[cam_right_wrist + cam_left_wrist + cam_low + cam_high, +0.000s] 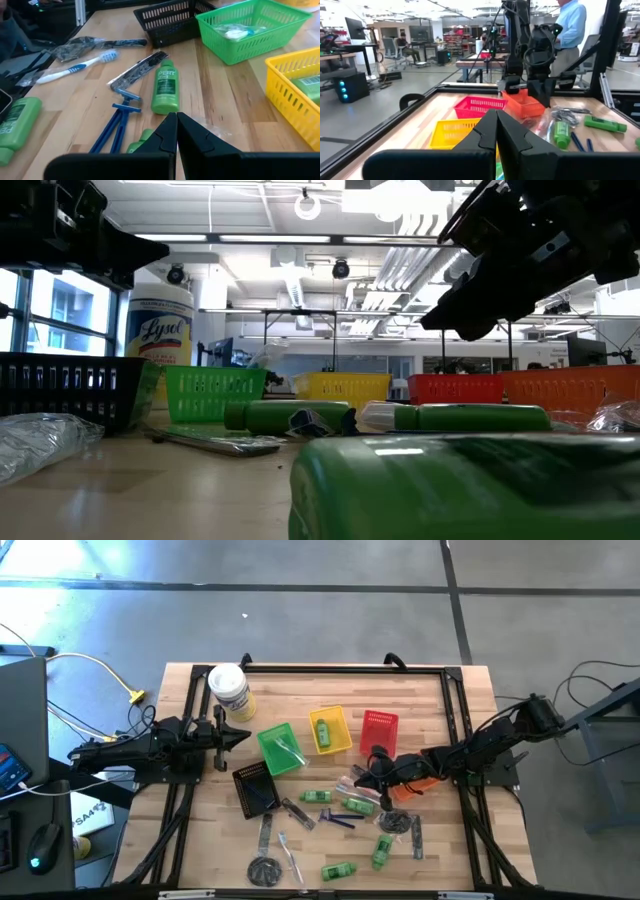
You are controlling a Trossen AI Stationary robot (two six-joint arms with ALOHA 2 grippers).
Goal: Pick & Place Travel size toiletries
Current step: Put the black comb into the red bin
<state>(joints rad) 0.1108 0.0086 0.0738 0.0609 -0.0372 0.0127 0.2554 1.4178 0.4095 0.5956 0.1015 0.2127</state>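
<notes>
Travel size toiletries lie scattered on the wooden table: green bottles [318, 797] [165, 90], blue razors [335, 818] [117, 125], a toothbrush [75, 67] and wrapped combs [297, 812]. One more green bottle [323, 729] lies in the yellow basket [340, 745]. My right gripper [358, 773] [176, 125] is shut and hovers above the table near the razors and bottles, clear of them in the low view [432, 320]. At the table's left side my left gripper [245, 733] [496, 120] is shut, held level above the table and holding nothing.
A row of small baskets stands mid-table: green [280, 748], red [379, 730], black [256, 790], and orange [410, 792] under my right arm. A white canister [229, 690] stands at the far left. A black frame rail [340, 668] borders the table. A person [570, 25] stands beyond it.
</notes>
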